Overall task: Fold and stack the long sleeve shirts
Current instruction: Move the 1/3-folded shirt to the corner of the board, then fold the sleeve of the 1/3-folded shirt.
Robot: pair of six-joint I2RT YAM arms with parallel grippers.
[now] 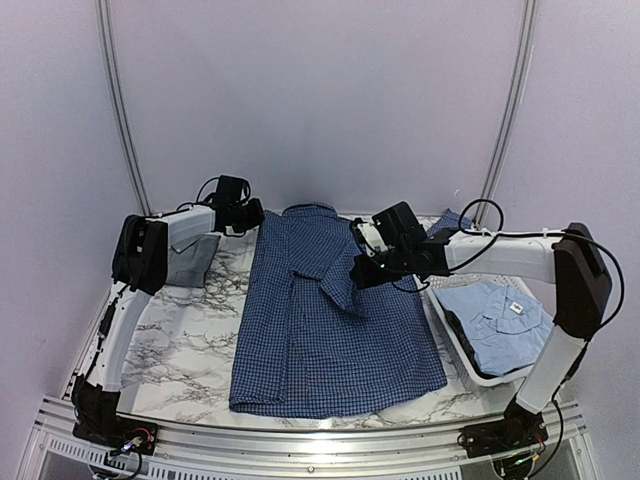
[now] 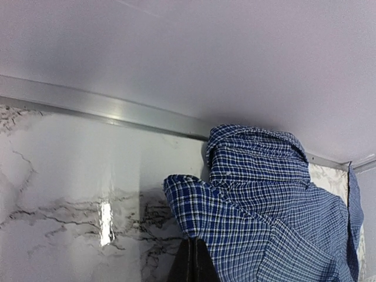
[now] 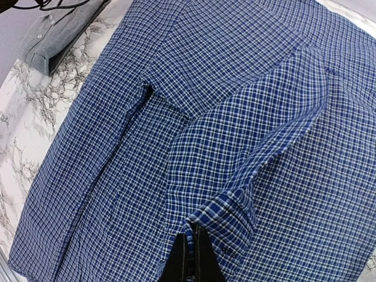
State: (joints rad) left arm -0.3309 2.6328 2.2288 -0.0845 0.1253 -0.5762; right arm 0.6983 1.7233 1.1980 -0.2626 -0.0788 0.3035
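The dark blue checked long sleeve shirt [image 1: 330, 330] lies spread flat in the middle of the table, collar at the far side. One sleeve [image 3: 247, 129] is folded across its back. My right gripper [image 3: 192, 230] is shut on that sleeve's cuff [image 3: 235, 217], above the shirt's back [image 1: 362, 272]. At the shirt's far left shoulder, my left gripper [image 2: 197, 242] is shut with a bunched fold of checked cloth [image 2: 194, 200] pinched at its tips. A folded grey shirt [image 1: 190, 262] rests at the left. The folded light blue shirt [image 1: 495, 320] lies at the right.
A white tray [image 1: 452, 340] at the right edge holds the light blue shirt. A metal rail [image 2: 106, 108] runs along the table's back edge below the wall. Bare marble tabletop [image 1: 185, 340] lies left of the checked shirt.
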